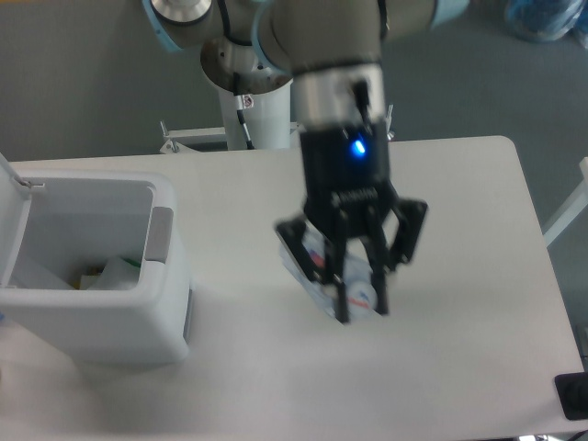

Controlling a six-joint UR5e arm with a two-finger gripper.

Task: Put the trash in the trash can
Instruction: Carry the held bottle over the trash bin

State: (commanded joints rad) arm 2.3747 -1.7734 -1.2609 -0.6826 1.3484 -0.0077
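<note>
Crushed bottle [322,266] hangs pinched between the fingers of the claw [358,299], lifted above the counter [459,202] near its middle; trash can [101,312] stands open at the left edge.

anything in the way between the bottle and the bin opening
Nothing visible. The end effector holds the bottle above bare table, and the bin to the left has its lid up.

Crushed clear bottle [323,266] hangs tilted above the table; open white trash can [138,303] left.
</note>
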